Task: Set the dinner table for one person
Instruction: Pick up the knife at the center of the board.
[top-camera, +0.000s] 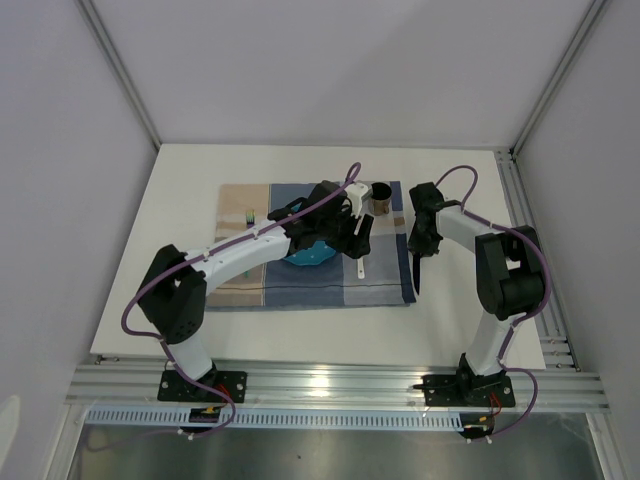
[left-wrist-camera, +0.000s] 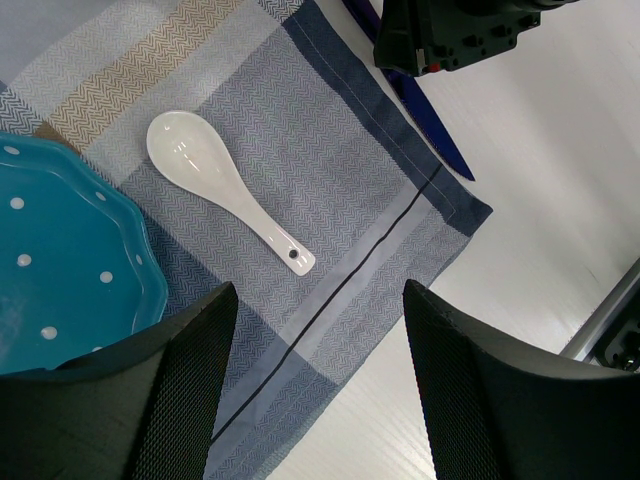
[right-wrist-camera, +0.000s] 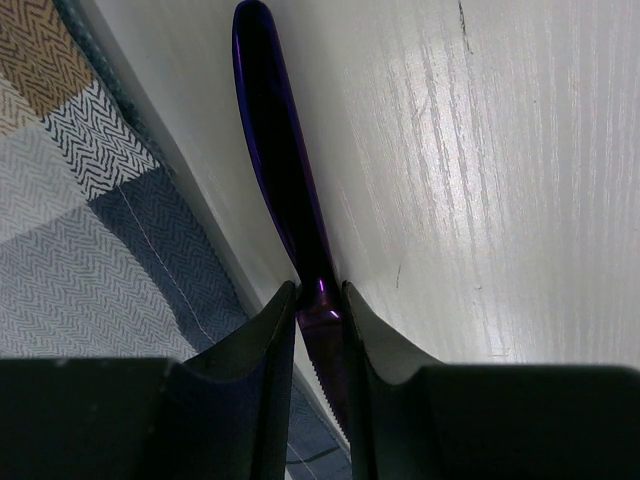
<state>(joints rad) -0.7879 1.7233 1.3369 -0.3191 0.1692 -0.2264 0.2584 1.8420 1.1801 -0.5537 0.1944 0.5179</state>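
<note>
The white dinner table (top-camera: 300, 335) carries a blue-and-beige checked placemat (top-camera: 385, 285). On the mat are a teal dotted plate (left-wrist-camera: 60, 260) and, right of it, a white ceramic spoon (left-wrist-camera: 225, 190). My left gripper (left-wrist-camera: 318, 300) hangs open above the mat's right half with nothing between its fingers. In the top view it (top-camera: 355, 235) covers much of the plate (top-camera: 305, 255). My right gripper (right-wrist-camera: 320, 295) is shut on a dark purple-blue knife (right-wrist-camera: 285, 170). The knife (top-camera: 417, 275) runs along the mat's right edge, low over the bare table (right-wrist-camera: 480, 200). I cannot tell whether it touches.
A dark cup (top-camera: 381, 197) stands at the mat's far right corner. A small green object (top-camera: 248, 213) sits at the mat's far left. Aluminium rails (top-camera: 540, 260) edge the table on the right and front. White walls close in the left, back and right.
</note>
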